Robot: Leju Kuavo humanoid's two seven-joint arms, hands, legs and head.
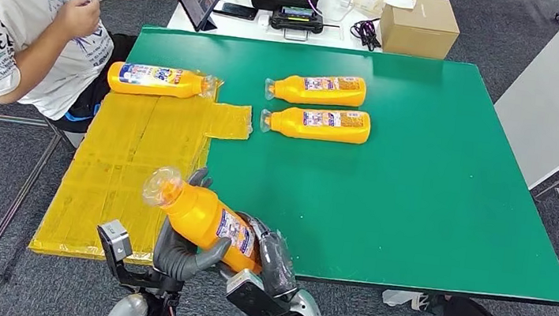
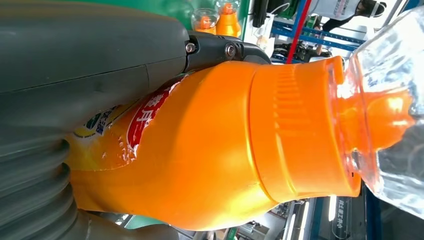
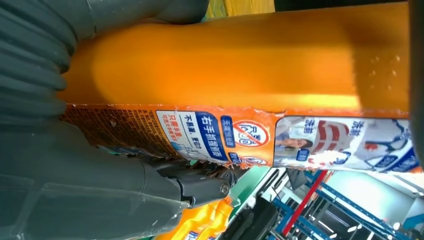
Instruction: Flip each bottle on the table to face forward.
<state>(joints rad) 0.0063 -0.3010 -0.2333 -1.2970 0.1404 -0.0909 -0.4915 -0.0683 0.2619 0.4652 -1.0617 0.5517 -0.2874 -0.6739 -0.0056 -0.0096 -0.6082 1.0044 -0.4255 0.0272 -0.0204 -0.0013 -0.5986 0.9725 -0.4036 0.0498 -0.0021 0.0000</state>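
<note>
Both hands (image 1: 221,259) grip bottle (image 1: 206,217) | 3 bottles (image 1: 319,89) lying (person (image 1: 22,17) nearby)

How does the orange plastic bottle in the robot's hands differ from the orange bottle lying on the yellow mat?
The held orange plastic bottle is lifted and tilted, gripped by the left hand and right hand; the orange bottle on the yellow mat lies flat, untouched. The held bottle's clear cap points up-left; the mat bottle's points right, toward the green table. Both look alike: orange, labelled, clear-capped.

Glossy orange plastic bottle (image 1: 206,219) with a clear plastic cap (image 1: 159,185) and peeling paper label (image 3: 280,139); matt green tabletop (image 1: 416,189); crinkled shiny yellow sheet (image 1: 128,165); brown cardboard box (image 1: 419,24).
</note>
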